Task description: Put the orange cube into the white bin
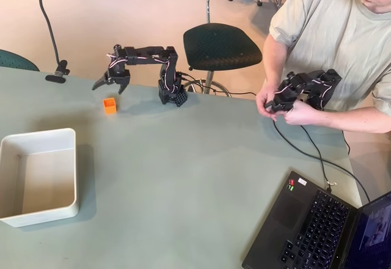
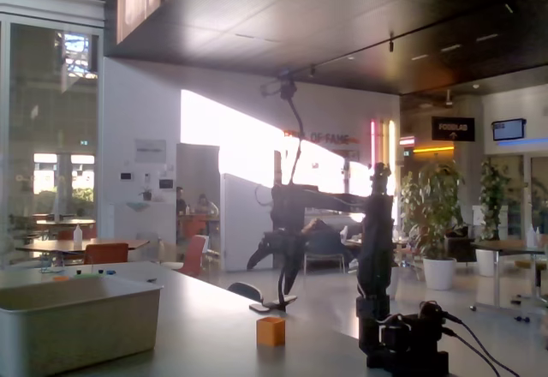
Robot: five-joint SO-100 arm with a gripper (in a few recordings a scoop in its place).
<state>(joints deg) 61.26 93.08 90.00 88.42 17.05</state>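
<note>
Overhead, orange cube (image 1: 109, 104) hollow-topped.

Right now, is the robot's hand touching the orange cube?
Apart. In the fixed view, the open hand hangs above the orange cube, with clear space between them.

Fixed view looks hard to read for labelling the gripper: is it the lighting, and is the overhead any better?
Fixed view: strong backlight from bright windows leaves the gripper a dark silhouette, though the orange cube stays readable. Overhead view: even, soft light; gripper, cube and white bin are clear, with mild shadows.
</note>
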